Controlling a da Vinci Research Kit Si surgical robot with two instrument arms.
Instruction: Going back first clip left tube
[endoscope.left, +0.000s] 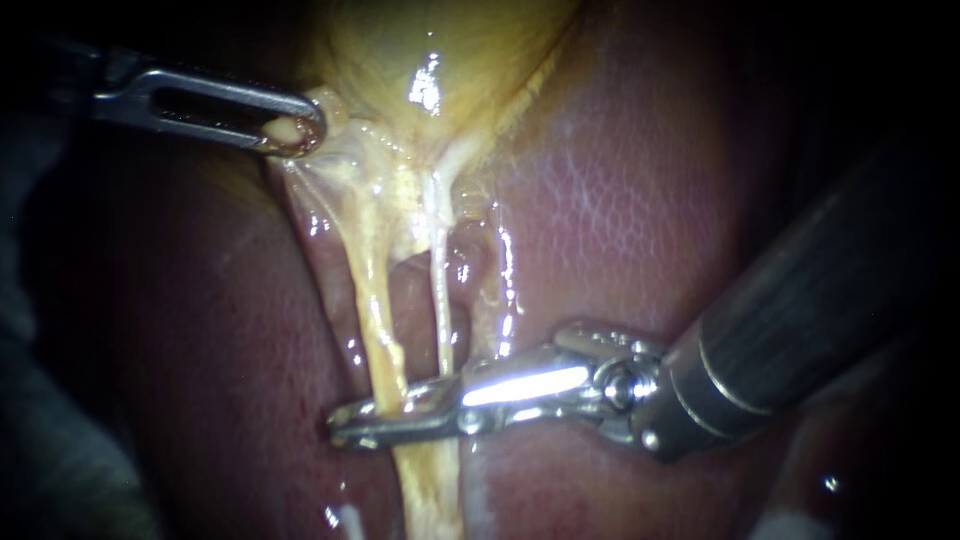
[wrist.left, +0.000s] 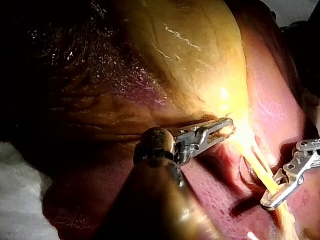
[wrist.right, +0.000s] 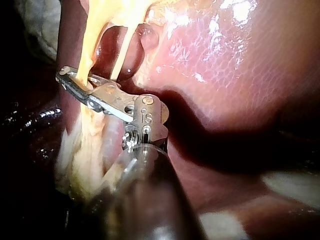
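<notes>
At right instrument (endoscope.left: 345, 425): narrowly parted jaws straddling left tube (endoscope.left: 372, 300) low down, contact lost in glare | at left instrument (endoscope.left: 300, 135): slotted jaws pinched on gallbladder (endoscope.left: 420, 60) edge, shaft cut off in dark | beside left tube: thinner pale tube (endoscope.left: 440, 300), both taut, stringy | underneath: wet, pebbled liver (endoscope.left: 620, 200)

Endoscope sits close in, facing the two tubes (endoscope.left: 375, 300) below the gallbladder (endoscope.left: 430, 60). Each wrist camera looks down its own shaft (wrist.left: 150, 210), very near. All three share tubes and liver (endoscope.left: 640, 200).
</notes>
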